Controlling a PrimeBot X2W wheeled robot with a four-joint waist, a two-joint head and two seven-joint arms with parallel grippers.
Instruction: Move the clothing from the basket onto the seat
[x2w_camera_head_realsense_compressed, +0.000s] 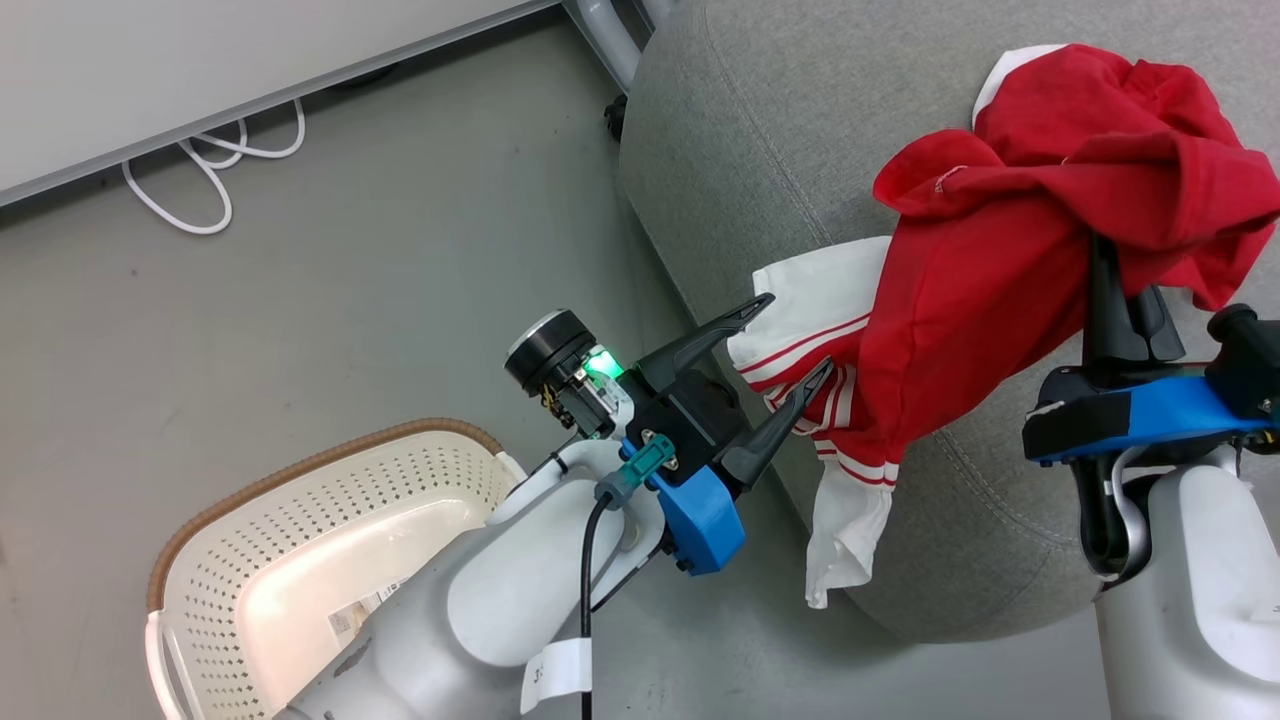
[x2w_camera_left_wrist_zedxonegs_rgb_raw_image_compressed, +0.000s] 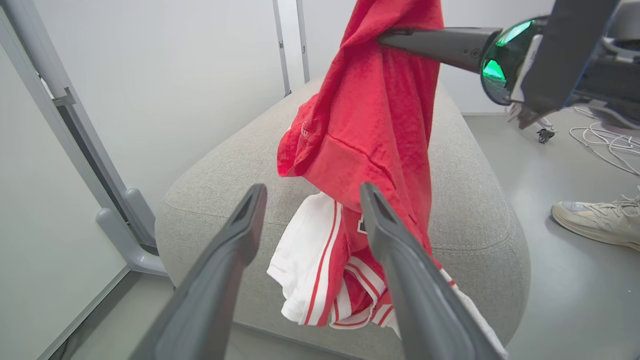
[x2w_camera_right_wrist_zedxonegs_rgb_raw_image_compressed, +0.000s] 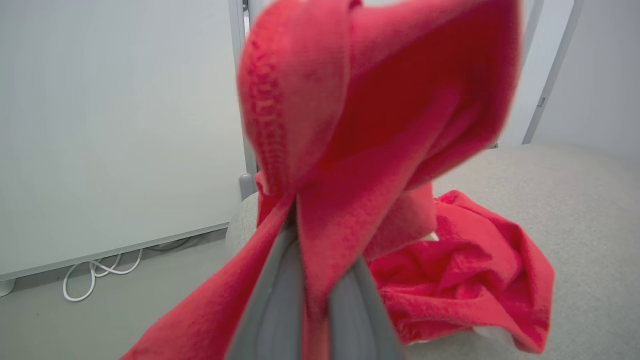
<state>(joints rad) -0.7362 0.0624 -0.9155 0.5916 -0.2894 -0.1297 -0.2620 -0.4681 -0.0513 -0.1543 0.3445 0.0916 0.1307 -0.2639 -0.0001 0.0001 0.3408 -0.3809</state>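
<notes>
My right gripper is shut on a red garment, which hangs from its fingers over the front edge of the grey seat. The garment's white, striped lower part drapes down the seat's side. A second red garment lies bunched on the seat top. My left gripper stands open just left of the hanging striped hem, nothing between its fingers. The cream basket sits on the floor at lower left; the part of its inside that my left arm leaves visible holds no clothing.
White cables lie on the grey floor by the wall. Grey metal legs stand at the seat's far end. A person's pale shoe rests on the floor beyond the seat in the left wrist view.
</notes>
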